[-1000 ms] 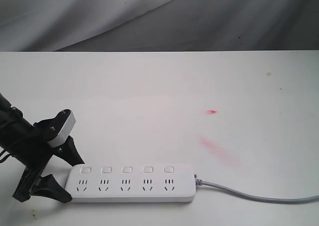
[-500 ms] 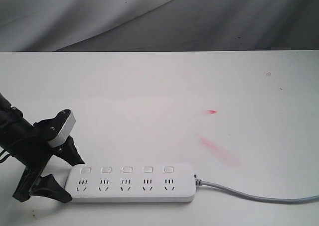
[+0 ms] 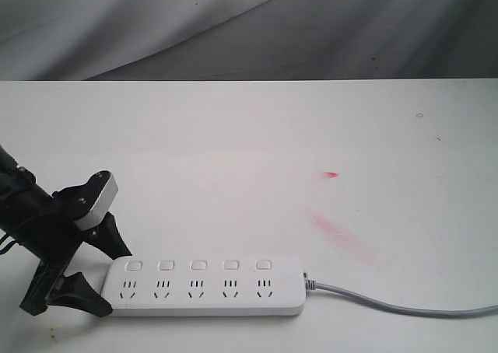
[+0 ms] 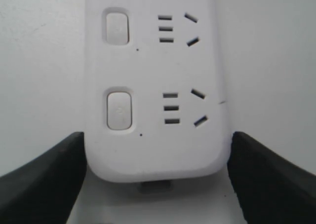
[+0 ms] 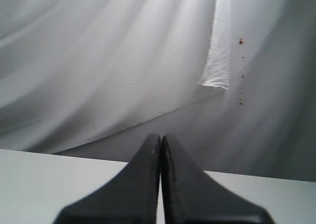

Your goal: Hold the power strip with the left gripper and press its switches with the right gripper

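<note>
My left gripper (image 3: 113, 281) is at the left end of the power strip (image 3: 204, 286). Its two black fingers (image 4: 44, 184) are spread wide, one on the far side and one on the near side. In the left wrist view I see no gap between them and the white sides, but I cannot tell if they are really squeezing. The strip lies flat near the near edge of the tabletop (image 3: 233, 151), and its grey cord (image 3: 389, 305) runs off to the right.

My right gripper (image 5: 161, 184) is closed tight with nothing in it. It faces the grey cloth (image 5: 98, 61) behind the tabletop, and the exterior view does not show it at all.

I think my job now is to get a good hold, so the strip cannot slide. I should squeeze the sides evenly and keep the strip flat. My fingers must stay clear of the first of the switches (image 3: 198, 265) — they sit in a row along the far side. Then the closed right tip can come straight down on one square button at a time, softly.

I can read no name or words anywhere — the strip shows only slots and plain buttons. The tabletop has some red smears (image 3: 338, 232), not writing.
</note>
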Controlling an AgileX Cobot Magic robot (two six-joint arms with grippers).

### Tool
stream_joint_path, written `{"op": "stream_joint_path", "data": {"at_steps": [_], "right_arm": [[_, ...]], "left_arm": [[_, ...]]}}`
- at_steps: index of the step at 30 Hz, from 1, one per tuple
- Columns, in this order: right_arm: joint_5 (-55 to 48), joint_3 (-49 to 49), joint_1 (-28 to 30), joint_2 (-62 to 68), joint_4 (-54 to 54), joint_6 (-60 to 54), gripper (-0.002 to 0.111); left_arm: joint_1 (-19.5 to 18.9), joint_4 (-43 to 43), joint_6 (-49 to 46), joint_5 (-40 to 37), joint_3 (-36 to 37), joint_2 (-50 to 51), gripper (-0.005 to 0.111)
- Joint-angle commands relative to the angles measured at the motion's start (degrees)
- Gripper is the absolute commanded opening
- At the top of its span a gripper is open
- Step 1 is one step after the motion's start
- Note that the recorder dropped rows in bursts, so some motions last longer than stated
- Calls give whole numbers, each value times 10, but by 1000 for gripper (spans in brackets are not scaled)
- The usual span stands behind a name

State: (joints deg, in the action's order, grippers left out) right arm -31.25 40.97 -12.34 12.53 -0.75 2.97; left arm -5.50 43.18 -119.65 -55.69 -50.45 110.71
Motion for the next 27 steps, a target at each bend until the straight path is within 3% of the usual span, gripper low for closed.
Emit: {"op": "stream_joint_path", "data": {"at_steps": [1,6,14,21,27], "right_arm": [[75,-70,44,-3,-14,-13,0],[156,-133,99,-3,-14,-33,0],[169,-219,179,-3,-10,-38,0],[172,-299,183,-9,1,-38,0],[199,-370,183,-90,29,-38,0]], "left_arm": [[4,4,-2,4,3,0,62],[4,4,-2,4,3,0,62],[4,4,-2,4,3,0,62],[4,4,-2,4,3,0,62],[4,4,-2,4,3,0,62]]}}
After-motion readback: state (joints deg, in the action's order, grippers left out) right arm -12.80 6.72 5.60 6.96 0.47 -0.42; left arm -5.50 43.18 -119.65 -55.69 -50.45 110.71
